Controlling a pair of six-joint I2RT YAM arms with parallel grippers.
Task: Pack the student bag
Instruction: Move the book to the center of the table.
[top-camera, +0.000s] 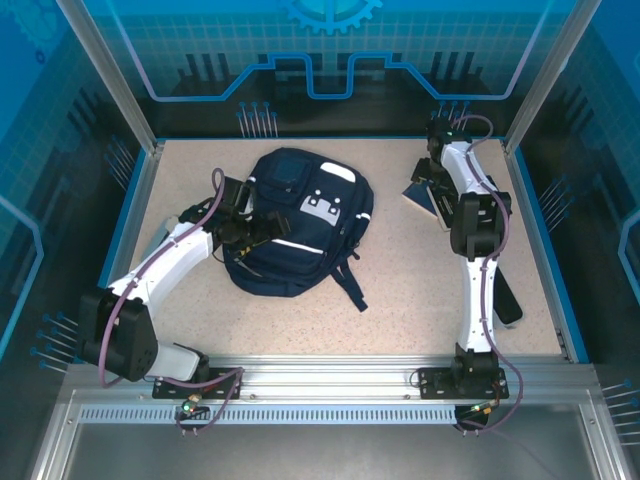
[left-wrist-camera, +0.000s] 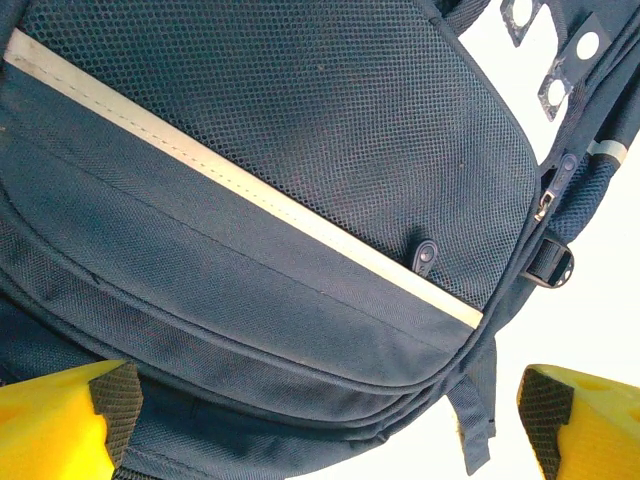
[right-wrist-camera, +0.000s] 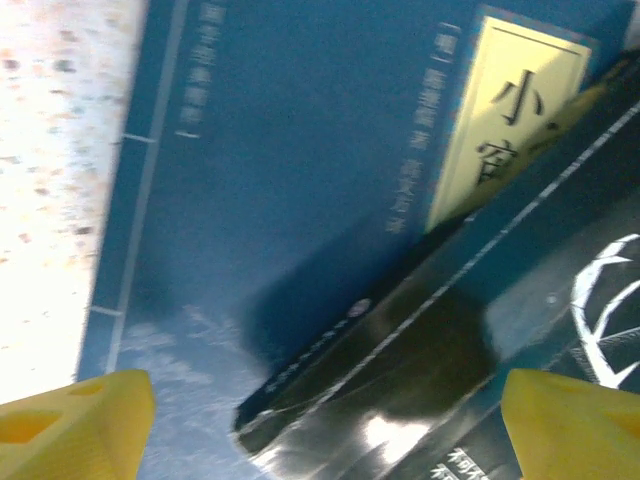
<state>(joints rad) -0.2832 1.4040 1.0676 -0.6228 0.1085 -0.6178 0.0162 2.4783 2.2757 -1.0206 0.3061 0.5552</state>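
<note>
1. You see the large navy-blue fabric backpack (top-camera: 305, 225) lying flat on the speckled beige table (top-camera: 420, 290), a little left of the middle. Its top end points to the far side, and its dark straps (top-camera: 350, 285) spread toward the near right.
2. Your left tool (top-camera: 262, 232) hovers over the left part of the backpack, near the front pocket. In the left wrist view its yellow fingers (left-wrist-camera: 60, 425) stand wide apart at the two bottom corners. They grasp nothing, and the cloth of the bag lies under the gap.
3. In that same view a thin white stripe (left-wrist-camera: 250, 190) runs diagonally across the dark woven fabric. A small zipper pull (left-wrist-camera: 548, 195) and a black buckle (left-wrist-camera: 552, 265) sit at the right edge of the bag.
4. Your right tool (top-camera: 436, 183) is at the far right of the table, well apart from the backpack, above some books.
5. In the right wrist view the fingers of this tool are also spread wide and hold nothing. Below them lies a dark blue booklet (right-wrist-camera: 300, 200) with a pale yellow label (right-wrist-camera: 515, 110). A glossy black book (right-wrist-camera: 450, 370) lies tilted, partly over it. The picture is blurred, so you cannot tell whether the fingers touch the books.
6. A dark long object (top-camera: 507, 300) lies on the table just beside the right arm. What it is, you cannot tell.
</note>
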